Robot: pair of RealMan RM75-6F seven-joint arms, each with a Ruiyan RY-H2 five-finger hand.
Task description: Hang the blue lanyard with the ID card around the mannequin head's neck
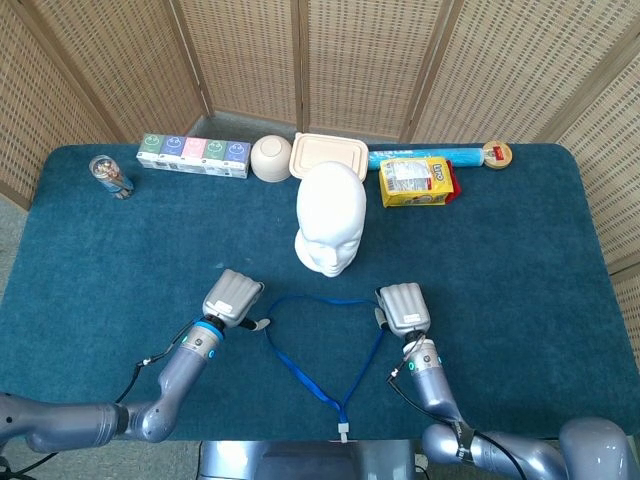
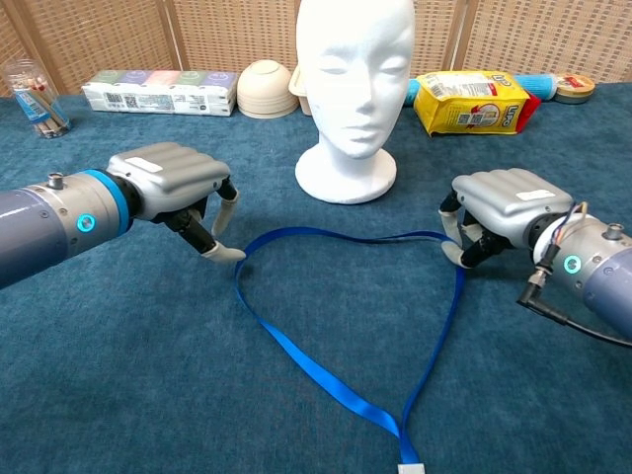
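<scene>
Currently, the blue lanyard (image 2: 341,326) lies flat on the desk (image 1: 520,260) as an open, heart-shaped loop at lower centre of both views, its two strands meeting at a small white clip (image 1: 341,433) near the bottom edge; no ID card can be made out in either view. The mannequin head (image 2: 355,84) stands upright just above the loop, face toward the robot, so the strap is laid out directly in front of its target. The left hand (image 2: 173,188) sits at the left lobe of the loop, fingers curled downward with a fingertip at or just beside the strap; whether it already pinches the strap cannot be told. The right hand (image 2: 504,212) sits at the right lobe with fingers curled under, at the strap's edge, and its hold is likewise not discernible. Judged from this layout, each hand is stationed on one side so the loop can be lifted wide enough to pass over the head. The desk carries a dark teal carpet-like cover. Along the upper edge lie a multicoloured box (image 1: 194,156), a bowl (image 1: 270,158), a lidded container (image 1: 330,155), a yellow packet (image 1: 416,182), a blue tube (image 1: 430,156) and a cup (image 1: 109,176). Woven rattan screens (image 1: 350,60) close off the background.
</scene>
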